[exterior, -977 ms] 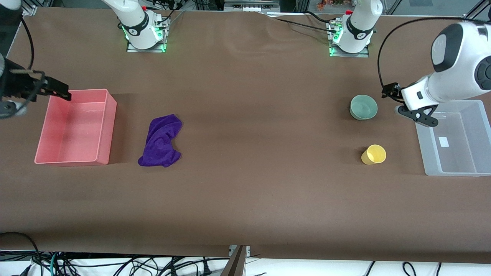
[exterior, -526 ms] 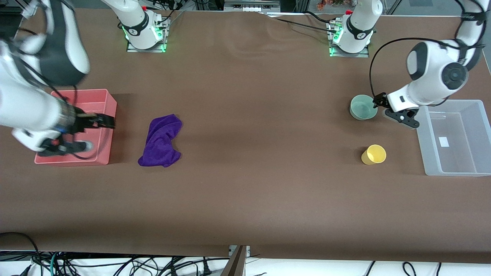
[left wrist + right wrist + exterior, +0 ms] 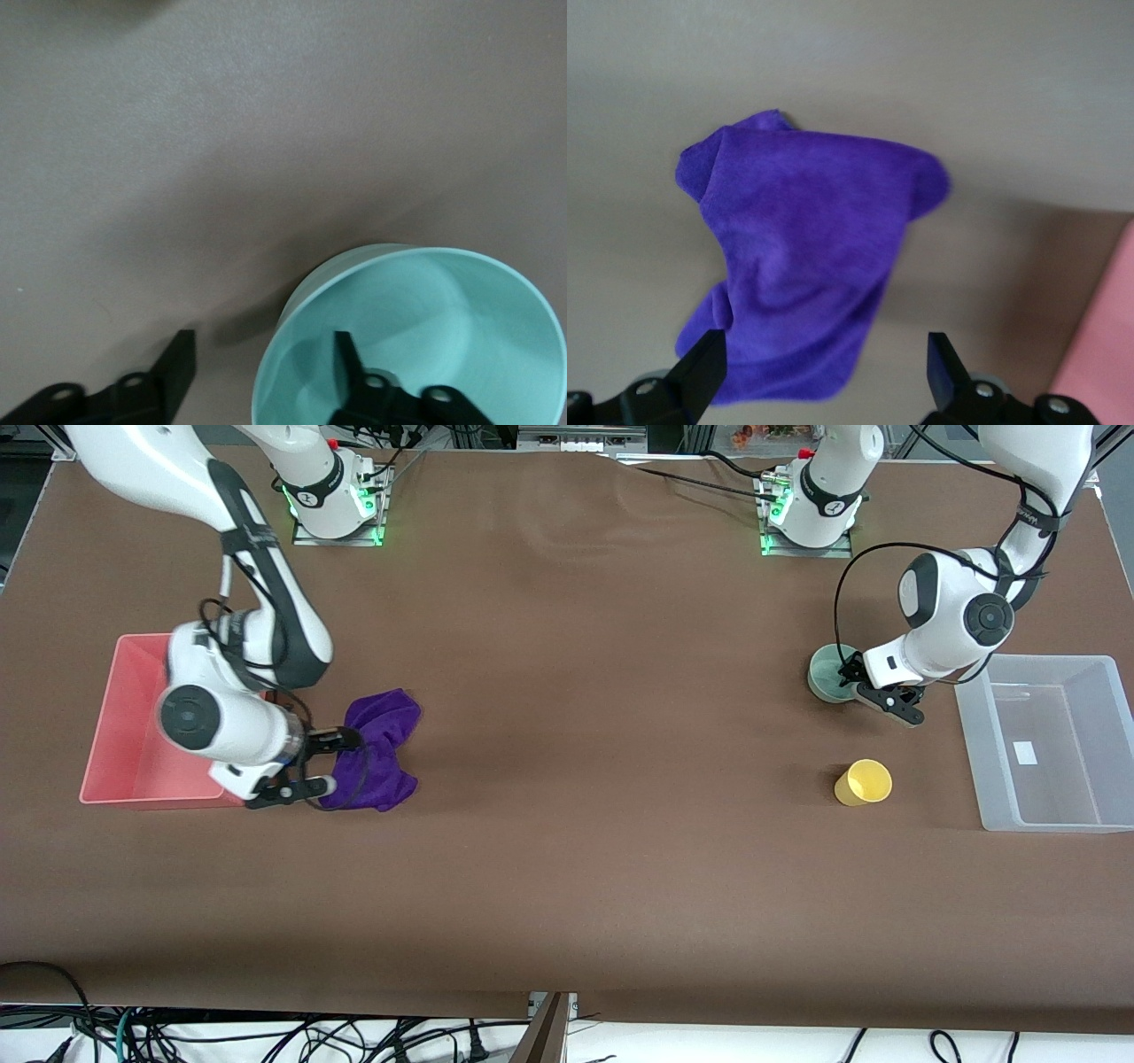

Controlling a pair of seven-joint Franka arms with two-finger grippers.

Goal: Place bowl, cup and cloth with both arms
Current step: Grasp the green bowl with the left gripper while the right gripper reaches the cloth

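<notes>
Purple cloth (image 3: 376, 748) at the picture's middle left sits under my open right gripper (image 3: 328, 763), and my open left gripper (image 3: 873, 686) straddles the green bowl's (image 3: 831, 673) rim at the right, above the yellow cup (image 3: 863, 782).

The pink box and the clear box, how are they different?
The pink box is solid coloured; the clear box is see-through. The pink box sits at the right arm's end of the table beside the cloth; the clear box sits at the left arm's end. Both are open rectangular tubs.
</notes>
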